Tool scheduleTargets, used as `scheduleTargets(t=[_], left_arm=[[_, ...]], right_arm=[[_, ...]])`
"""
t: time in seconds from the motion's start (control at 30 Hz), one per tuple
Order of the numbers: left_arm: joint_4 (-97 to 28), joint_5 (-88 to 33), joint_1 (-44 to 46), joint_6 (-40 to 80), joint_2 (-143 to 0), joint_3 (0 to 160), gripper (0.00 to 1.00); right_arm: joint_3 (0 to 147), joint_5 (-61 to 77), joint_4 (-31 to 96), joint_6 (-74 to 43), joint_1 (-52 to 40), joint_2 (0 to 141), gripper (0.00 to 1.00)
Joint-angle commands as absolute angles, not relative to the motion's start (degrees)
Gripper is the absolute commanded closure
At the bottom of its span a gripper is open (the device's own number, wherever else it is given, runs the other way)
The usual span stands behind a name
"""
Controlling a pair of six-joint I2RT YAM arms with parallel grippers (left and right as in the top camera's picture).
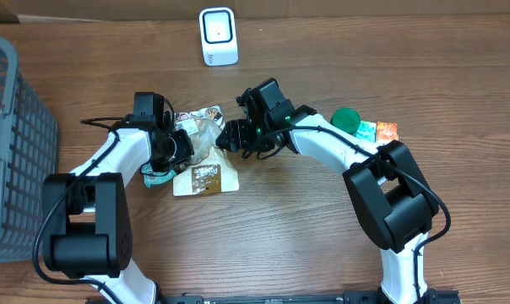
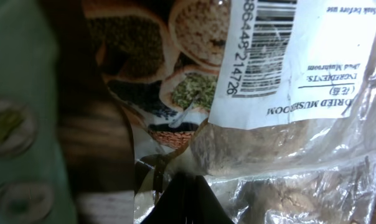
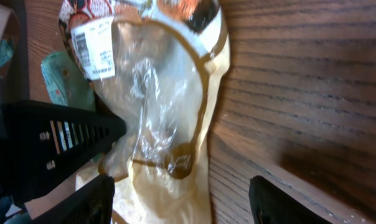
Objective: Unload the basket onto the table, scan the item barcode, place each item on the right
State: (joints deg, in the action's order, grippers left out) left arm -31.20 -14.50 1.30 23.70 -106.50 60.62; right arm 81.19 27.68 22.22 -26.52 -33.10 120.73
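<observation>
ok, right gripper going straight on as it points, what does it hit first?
Likely the clear mushroom bag, just ahead of the open right gripper; depth is unclear, so the table could come first.

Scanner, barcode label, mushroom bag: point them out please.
scanner [image 1: 218, 32]: overhead view, front face.
barcode label [image 2: 266, 50]: left wrist view, printed bars.
mushroom bag [image 3: 157, 106]: right wrist view, clear plastic middle.

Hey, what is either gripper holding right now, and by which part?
Left gripper pinches the dried mushroom bag by its clear plastic beside the label; right gripper holds nothing.
</observation>
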Motion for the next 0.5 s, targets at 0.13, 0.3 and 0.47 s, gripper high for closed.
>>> scheduleTargets(t=[0.13,0.3,0.47], left_arm=[[-32.2,-13.6,1.1,24.2,-113.1,59.1,0.96],[-32.4,-14.9,1.1,23.1,-113.1,59.1,0.96],[-32.5,-15.1,1.1,22.9,-113.1,59.1,0.96]], right_arm=[[81.0,28.2,22.5,-35.5,-33.8,124.5,0.32],[81.0,34.1,19.7,-37.9,-33.8,127.7,0.32],[81.0,37.3,16.2,-40.2,-35.3,129.8,0.32]])
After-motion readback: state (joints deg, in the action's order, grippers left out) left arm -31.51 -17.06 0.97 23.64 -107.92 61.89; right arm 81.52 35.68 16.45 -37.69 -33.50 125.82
